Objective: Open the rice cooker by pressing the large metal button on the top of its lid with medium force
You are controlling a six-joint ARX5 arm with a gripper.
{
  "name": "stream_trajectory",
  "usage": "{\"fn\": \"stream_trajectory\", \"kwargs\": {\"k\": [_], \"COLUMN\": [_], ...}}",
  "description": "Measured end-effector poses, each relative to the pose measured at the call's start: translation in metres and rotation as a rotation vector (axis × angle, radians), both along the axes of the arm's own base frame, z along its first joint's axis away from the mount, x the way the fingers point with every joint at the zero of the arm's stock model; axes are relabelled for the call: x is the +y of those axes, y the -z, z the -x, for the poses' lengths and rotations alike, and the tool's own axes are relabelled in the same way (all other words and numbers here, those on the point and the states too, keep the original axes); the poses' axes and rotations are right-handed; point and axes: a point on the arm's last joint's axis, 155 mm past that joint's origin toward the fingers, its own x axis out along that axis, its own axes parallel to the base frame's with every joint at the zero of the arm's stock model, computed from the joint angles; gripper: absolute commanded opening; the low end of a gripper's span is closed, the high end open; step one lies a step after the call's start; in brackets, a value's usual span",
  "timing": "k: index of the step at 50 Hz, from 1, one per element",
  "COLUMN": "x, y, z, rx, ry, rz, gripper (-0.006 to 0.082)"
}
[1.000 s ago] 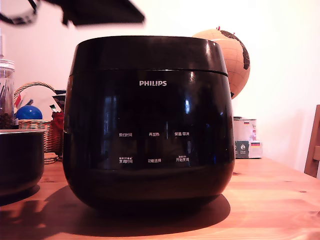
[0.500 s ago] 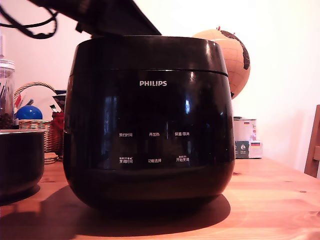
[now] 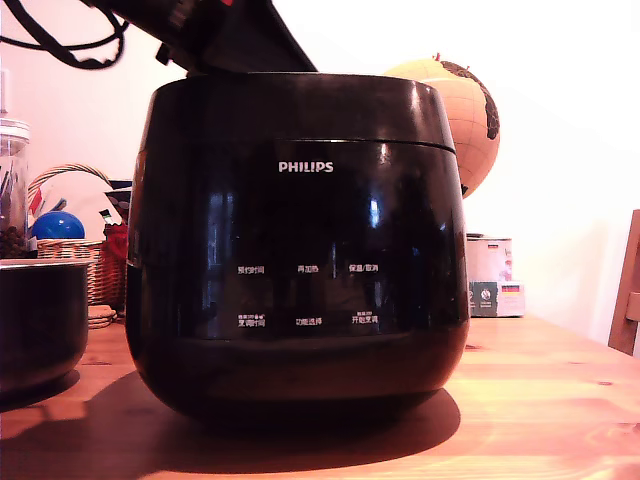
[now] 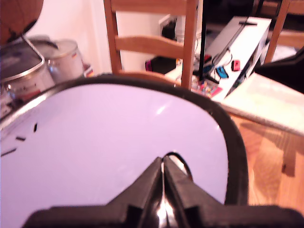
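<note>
Wood table (image 3: 540,400), pale wall behind. Exterior view: cooker (image 3: 298,250) sits mid-table, fills most of frame, PHILIPS logo and small white labels facing camera. Lid (image 3: 300,105) is down, seam line visible all across the front. Black arm (image 3: 225,35) comes in from the top at the exterior view's left and ends right over the lid's front part; end effector itself hidden behind the lid rim here. Black cable (image 3: 60,45) loops off the arm. At the exterior view's left: black bowl (image 3: 40,320) at frame edge, wicker basket (image 3: 75,250) with a blue ball (image 3: 57,225) behind it. At the exterior view's right: globe (image 3: 465,110) behind the cooker, small tin (image 3: 490,275) further back on the table, chair edge at the frame border.

Wrist view: end effector (image 4: 162,178) fingers are pressed together, tips meeting, nothing between them. Tips point down at the lid top (image 4: 109,142), which glares white with a dark rim. A small dark curved outline sits right at the tips; can't tell if it's the button or whether there's contact. Beyond: wooden chair (image 4: 152,42), metal pots (image 4: 42,64), white shelf unit (image 4: 237,47).
</note>
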Motion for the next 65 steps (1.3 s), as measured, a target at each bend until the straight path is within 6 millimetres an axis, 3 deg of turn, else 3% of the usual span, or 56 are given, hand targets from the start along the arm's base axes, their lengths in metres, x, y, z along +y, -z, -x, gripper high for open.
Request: {"fn": "stream_trajectory", "kwargs": {"k": [11,26,32,47,65], "x": [0.002,-0.009,-0.007,0.033,0.113], "y": [0.003,-0.011,-0.028,-0.073,-0.076], "z": [0.001,-0.003,-0.011,-0.024,-0.05], "rx": [0.015,0.016,-0.023,-0.135,-0.186], "ry": [-0.003,-0.019,-0.055,-0.21,-0.472], "rz": [-0.016,0.133,0.193,0.251,0.155], "gripper": [-0.0021,-0.0021,-0.0021,-0.0021,-0.0021]}}
